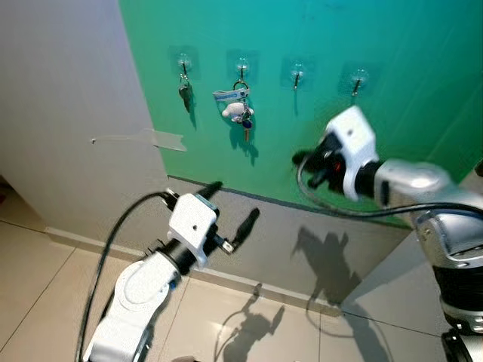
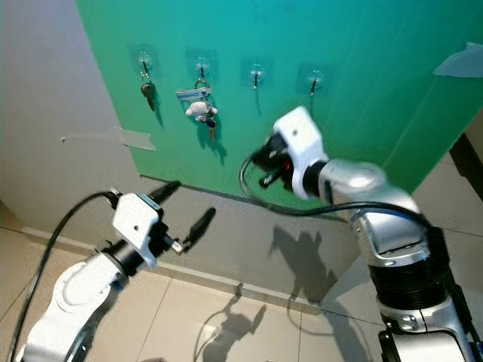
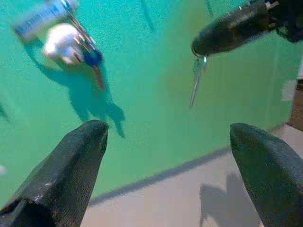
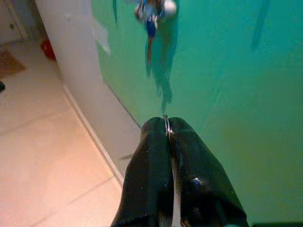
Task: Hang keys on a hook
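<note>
A green board point(image 1: 362, 30) on the wall carries a row of clear hooks. The leftmost hook point(image 1: 183, 62) holds a dark key point(image 1: 185, 95). A keychain with a white plush point(image 1: 238, 110) hangs on the second hook. The third hook point(image 1: 297, 74) and fourth hook point(image 1: 358, 78) are bare. My right gripper point(image 1: 302, 160) is raised before the board, below the third hook, shut on a key ring point(image 4: 166, 122). A silver key point(image 3: 195, 86) dangles from its fingertips. My left gripper point(image 1: 230, 205) is open lower down, in front of the grey wall, with nothing between its fingers.
A grey wall point(image 1: 68, 90) with a strip of tape point(image 1: 143, 138) lies left of the board. A baseboard point(image 1: 249, 283) runs along the tiled floor point(image 1: 226, 324). Black cables point(image 1: 113, 234) loop off both wrists. A patch of tape point(image 2: 460, 60) sticks at the board's upper right.
</note>
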`<state>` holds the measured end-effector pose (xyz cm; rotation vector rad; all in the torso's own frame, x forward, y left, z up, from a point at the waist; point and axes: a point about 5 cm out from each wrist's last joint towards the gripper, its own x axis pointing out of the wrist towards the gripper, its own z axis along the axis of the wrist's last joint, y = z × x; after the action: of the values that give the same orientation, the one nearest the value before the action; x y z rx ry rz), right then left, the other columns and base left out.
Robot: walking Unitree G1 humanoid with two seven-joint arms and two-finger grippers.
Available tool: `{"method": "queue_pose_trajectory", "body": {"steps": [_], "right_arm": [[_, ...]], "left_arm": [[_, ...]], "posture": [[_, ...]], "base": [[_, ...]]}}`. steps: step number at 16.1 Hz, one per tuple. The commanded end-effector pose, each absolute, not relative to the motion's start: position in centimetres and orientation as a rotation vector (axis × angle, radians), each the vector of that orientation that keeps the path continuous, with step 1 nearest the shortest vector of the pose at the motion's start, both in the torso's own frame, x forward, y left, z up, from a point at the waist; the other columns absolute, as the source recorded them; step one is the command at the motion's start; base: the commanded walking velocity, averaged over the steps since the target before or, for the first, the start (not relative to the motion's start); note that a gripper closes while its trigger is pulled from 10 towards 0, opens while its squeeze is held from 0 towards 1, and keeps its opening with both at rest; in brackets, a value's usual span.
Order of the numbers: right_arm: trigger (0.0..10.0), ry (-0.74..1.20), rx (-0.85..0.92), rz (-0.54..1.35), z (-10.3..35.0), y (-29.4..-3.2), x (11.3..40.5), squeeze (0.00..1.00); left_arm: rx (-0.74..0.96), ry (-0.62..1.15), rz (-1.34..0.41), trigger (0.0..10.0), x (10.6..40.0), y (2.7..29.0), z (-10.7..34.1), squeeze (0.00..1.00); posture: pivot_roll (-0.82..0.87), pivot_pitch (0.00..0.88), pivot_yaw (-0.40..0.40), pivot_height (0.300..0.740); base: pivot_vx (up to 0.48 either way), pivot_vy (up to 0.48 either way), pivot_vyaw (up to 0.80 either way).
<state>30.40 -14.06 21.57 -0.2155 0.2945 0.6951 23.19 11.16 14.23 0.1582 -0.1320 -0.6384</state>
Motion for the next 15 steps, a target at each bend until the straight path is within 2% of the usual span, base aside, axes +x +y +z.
{"method": "queue_pose_trajectory", "body": {"steps": [1, 2, 7, 12, 13, 15], "right_arm": [[10.0, 0.266, -0.198, 0.69, 22.5, -14.0, 30.4, 0.0], [10.0, 0.248, -0.185, 0.691, 23.0, -13.8, 30.4, 0.0], [10.0, 0.214, -0.143, 0.701, 24.1, -13.2, 30.2, 0.0], [10.0, 0.202, -0.13, 0.723, 24.7, -12.7, 29.8, 0.0], [10.0, 0.195, -0.129, 0.728, 25.0, -12.5, 29.7, 0.0], [10.0, 0.183, -0.127, 0.729, 25.4, -12.3, 29.7, 0.0]], "left_arm": [[0.152, -0.167, -0.646, 10.0, 23.4, 11.3, 14.8, 0.46], [0.102, -0.193, -0.661, 10.0, 23.4, 11.2, 15.4, 1.0], [0.024, -0.249, -0.757, 10.0, 23.2, 10.5, 16.5, 1.0], [0.105, -0.21, -0.775, 10.0, 24.7, 10.8, 15.9, 1.0], [0.145, -0.197, -0.789, 10.0, 25.1, 10.7, 15.6, 0.0], [0.156, -0.198, -0.792, 10.0, 25.9, 10.4, 15.5, 0.0]], "posture": [[0.04, 0.0, -0.008, 0.74], [0.04, 0.0, -0.008, 0.74], [0.04, 0.0, -0.009, 0.74], [0.04, 0.0, -0.009, 0.74], [0.04, 0.0, -0.008, 0.74], [0.04, 0.0, -0.007, 0.74]], "base": [[0.0, 0.0, 0.0], [0.0, 0.0, 0.0], [0.0, 0.0, 0.0], [0.0, 0.0, 0.0], [0.0, 0.0, 0.0], [0.0, 0.0, 0.0]]}}
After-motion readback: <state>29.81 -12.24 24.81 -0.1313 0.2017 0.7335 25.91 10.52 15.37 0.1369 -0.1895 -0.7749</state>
